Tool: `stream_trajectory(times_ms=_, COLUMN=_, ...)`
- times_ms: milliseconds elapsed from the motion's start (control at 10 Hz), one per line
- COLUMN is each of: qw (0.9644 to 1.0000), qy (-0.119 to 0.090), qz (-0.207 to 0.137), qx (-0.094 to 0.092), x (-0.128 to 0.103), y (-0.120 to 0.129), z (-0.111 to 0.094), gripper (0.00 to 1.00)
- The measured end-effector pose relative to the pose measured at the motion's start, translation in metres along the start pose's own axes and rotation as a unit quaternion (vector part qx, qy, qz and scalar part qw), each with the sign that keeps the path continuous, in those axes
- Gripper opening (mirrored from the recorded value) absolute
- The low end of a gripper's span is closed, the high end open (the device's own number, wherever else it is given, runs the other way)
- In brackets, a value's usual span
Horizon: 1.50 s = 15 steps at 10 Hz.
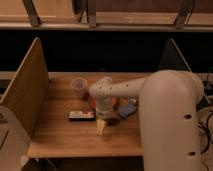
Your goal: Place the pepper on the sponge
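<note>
Camera view: claw [102, 125] over table [60, 140], pepper [114, 121] beside it, lengthwise left-right.

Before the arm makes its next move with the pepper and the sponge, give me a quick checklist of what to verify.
1. Pepper found: ok, a dark pod on the wood just right of the claw.
2. Pepper held by the claw: not ok, it lies beside the claw.
3. Sponge in view: ok, lying right of the pepper, beside the arm.
4. Pepper on the sponge: not ok, it lies on the table in front of it.
5. Dark packet out of the way: ok, it lies left of the claw, away from the sponge.
6. Cup out of the way: ok, it stands far back on the left.
</note>
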Motion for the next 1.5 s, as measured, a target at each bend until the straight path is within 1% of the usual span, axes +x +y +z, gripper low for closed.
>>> stream_trajectory(times_ms=300, qw=0.9996, qy=0.015, qz=-0.009, qx=0.021, x=0.011, y=-0.011, z=-0.001, gripper=0.8)
stream_trajectory(times_ms=500, qw=0.9994, qy=0.021, qz=-0.016, qx=0.024, x=0.012, y=-0.013, z=0.004, gripper=0.8)
stream_trajectory(times_ms=700, qw=0.9992, qy=0.021, qz=-0.022, qx=0.025, x=0.011, y=-0.014, z=0.009, gripper=0.8)
stream_trajectory(times_ms=1000, qw=0.9991, qy=0.012, qz=-0.028, qx=0.031, x=0.002, y=-0.019, z=0.009, gripper=0.8)
stream_trajectory(times_ms=1100, qw=0.9991, qy=0.007, qz=-0.031, qx=0.03, x=-0.001, y=-0.019, z=0.01, gripper=0.8)
stream_trajectory(times_ms=1300, qw=0.999, qy=-0.002, qz=-0.04, qx=0.02, x=-0.009, y=-0.011, z=0.018, gripper=0.8)
stream_trajectory(times_ms=1400, qw=0.999, qy=-0.004, qz=-0.042, qx=0.016, x=-0.011, y=-0.009, z=0.02, gripper=0.78)
stream_trajectory(times_ms=1500, qw=0.9989, qy=-0.004, qz=-0.046, qx=0.01, x=-0.011, y=-0.004, z=0.024, gripper=0.69)
